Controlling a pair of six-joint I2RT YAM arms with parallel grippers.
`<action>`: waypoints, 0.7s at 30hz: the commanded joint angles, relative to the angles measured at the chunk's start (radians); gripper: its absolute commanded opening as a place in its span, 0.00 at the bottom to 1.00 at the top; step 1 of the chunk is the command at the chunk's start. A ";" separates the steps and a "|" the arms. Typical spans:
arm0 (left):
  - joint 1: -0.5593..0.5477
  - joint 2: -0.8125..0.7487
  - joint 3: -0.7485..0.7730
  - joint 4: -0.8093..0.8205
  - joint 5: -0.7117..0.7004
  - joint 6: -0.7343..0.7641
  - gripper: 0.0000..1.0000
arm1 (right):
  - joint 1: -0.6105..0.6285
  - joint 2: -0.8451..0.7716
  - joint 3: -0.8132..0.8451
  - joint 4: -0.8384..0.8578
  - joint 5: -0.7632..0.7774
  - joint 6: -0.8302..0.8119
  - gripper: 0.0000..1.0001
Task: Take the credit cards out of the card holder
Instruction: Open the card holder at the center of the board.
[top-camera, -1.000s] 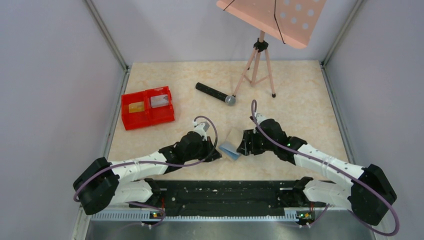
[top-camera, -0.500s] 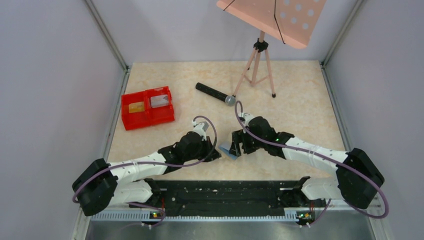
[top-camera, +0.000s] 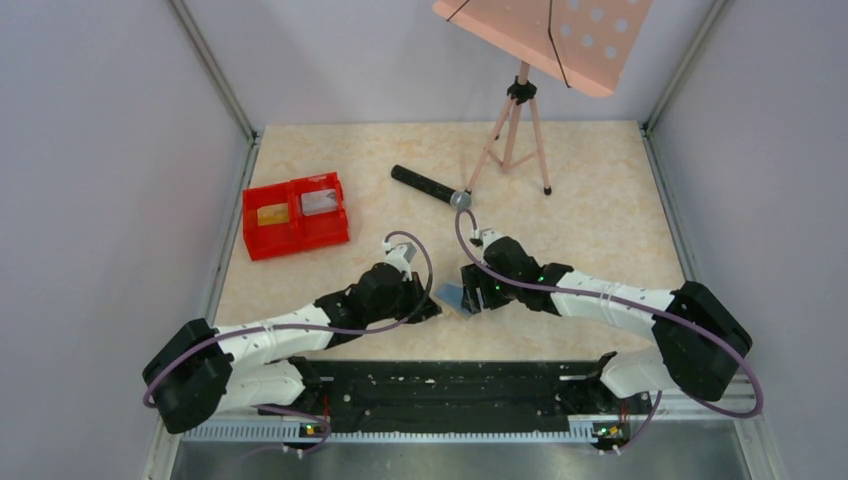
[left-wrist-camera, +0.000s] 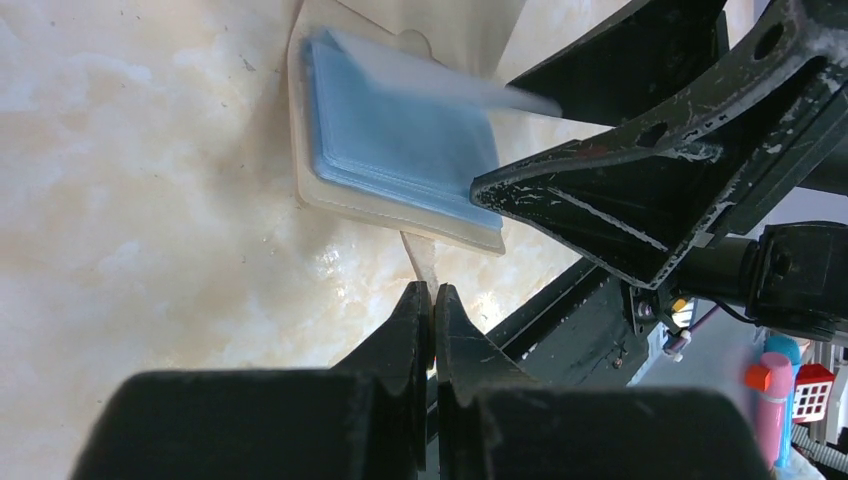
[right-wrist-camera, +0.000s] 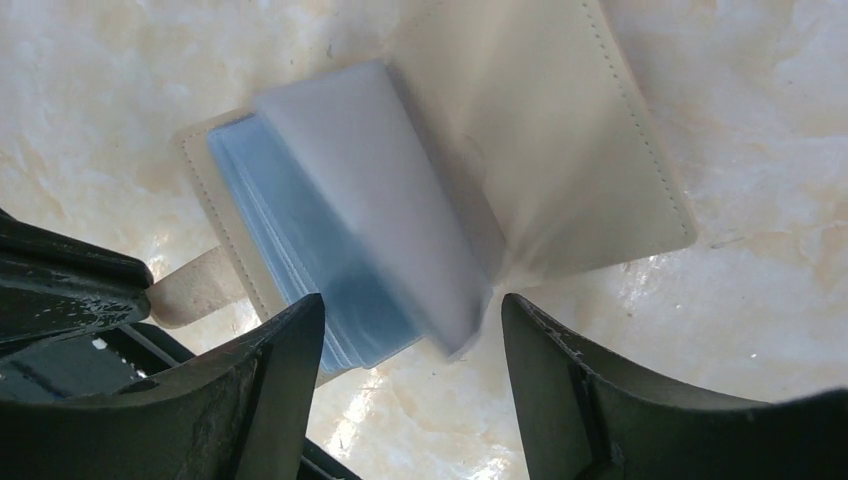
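Card holder (top-camera: 452, 296) lying open on surface (top-camera: 600, 200), near centre, btwn the two claws, cream cover flat, stack of blue-tinted clear sleeves (right-wrist-camera: 300, 260) on one panel. One sleeve lifted off the stack and blurred, standing up at an angle over the fold. Left claw (left-wrist-camera: 432, 300) at 8 o'clock of holder, fully closed, tips pressed together right at end of holder's small cream strap (left-wrist-camera: 418, 258); touching strap, but can't tell whether actually pinched. Right claw (right-wrist-camera: 412, 318) at 3 o'clock of holder, spread wide, one finger either side of the sleeve stack, nothing gripped; raised sleeve sits in the gap w/o being clamped. Claws close together, nearly tip to tip across holder. No card readable inside the sleeves from either wrist view. Red tray (top-camera: 295, 236) well apart at 10 o'clock of holder: gold card (top-camera: 272, 214) in left compartment, grey card (top-camera: 318, 203) in right compartment, each lying flat. Black mic (top-camera: 428, 185) on surface at 12 o'clock of holder, silver head toward tripod (top-camera: 515, 125), which stands at 1 o'clock w/ a pink perforated board on top.
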 joint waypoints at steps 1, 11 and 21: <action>0.002 -0.032 -0.005 0.025 -0.019 0.012 0.00 | 0.007 -0.009 0.036 0.014 0.060 0.002 0.64; 0.002 -0.028 -0.025 0.029 -0.012 0.008 0.00 | 0.008 -0.035 0.023 0.011 0.126 0.026 0.58; 0.002 -0.023 -0.042 0.038 -0.006 0.002 0.00 | -0.001 -0.059 0.031 -0.035 0.227 0.055 0.49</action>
